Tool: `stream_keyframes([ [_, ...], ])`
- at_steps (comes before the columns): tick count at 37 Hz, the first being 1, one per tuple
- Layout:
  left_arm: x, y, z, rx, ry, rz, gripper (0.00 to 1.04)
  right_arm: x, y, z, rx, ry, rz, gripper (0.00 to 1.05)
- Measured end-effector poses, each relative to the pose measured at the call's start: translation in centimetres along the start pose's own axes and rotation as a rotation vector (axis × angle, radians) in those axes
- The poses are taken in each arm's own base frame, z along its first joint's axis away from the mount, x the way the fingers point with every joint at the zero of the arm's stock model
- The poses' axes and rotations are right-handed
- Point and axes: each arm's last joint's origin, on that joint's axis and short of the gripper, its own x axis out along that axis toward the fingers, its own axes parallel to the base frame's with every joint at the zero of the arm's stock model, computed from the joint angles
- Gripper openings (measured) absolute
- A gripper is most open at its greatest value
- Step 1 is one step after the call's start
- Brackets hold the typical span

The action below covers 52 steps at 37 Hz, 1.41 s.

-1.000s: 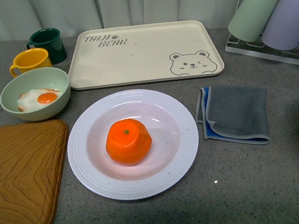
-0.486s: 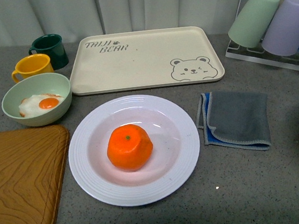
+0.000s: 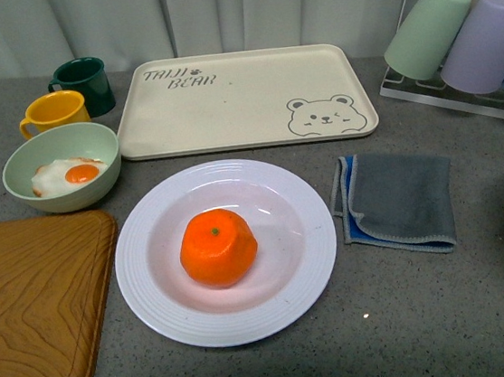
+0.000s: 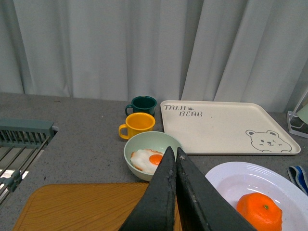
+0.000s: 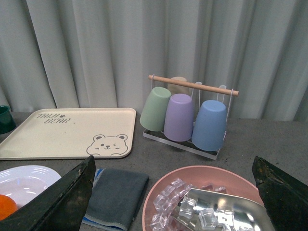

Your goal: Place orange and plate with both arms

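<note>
Since a second ago the left pincer has been shifting slightly, so the orange [image 3: 218,248] is sitting in the white plate [image 3: 138,256] on the worktop [image 3: 412,316], with the left pincer [image 4: 174,152] pressing closed and empty and the right pincer [image 5: 172,166] gaping wide, suggesting the placing is finishing.

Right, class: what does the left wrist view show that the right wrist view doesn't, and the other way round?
Only the left wrist view: the shut left gripper, the yellow mug, the egg bowl and the wooden board. Only the right wrist view: the open right gripper, the cup rack and the pink bowl of ice. Both: the bear tray, the plate and the orange on it.
</note>
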Motion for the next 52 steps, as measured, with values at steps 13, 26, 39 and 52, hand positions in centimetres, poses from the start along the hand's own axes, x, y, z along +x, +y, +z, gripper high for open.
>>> stream_keyframes([
  [13, -1.2, 0.0, -0.3, 0.0, 0.007, -0.002, 0.04, 0.0, 0.0, 0.0, 0.0, 0.0, 0.0, 0.95],
  [26, -1.2, 0.0, -0.3, 0.0, 0.005, -0.002, 0.5, 2.9, 1.5, 0.3, -0.238, 0.175, 0.041, 0.95],
  [39, -1.2, 0.0, -0.3, 0.002, 0.006, -0.002, 0.98, 12.2, 5.9, -4.4, 0.414, 0.838, 0.297, 0.95],
  [52, -1.2, 0.0, -0.3, 0.002, 0.006, -0.002, 0.98, 17.4, 7.3, -9.1, 0.808, 1.116, 0.334, 0.95],
])
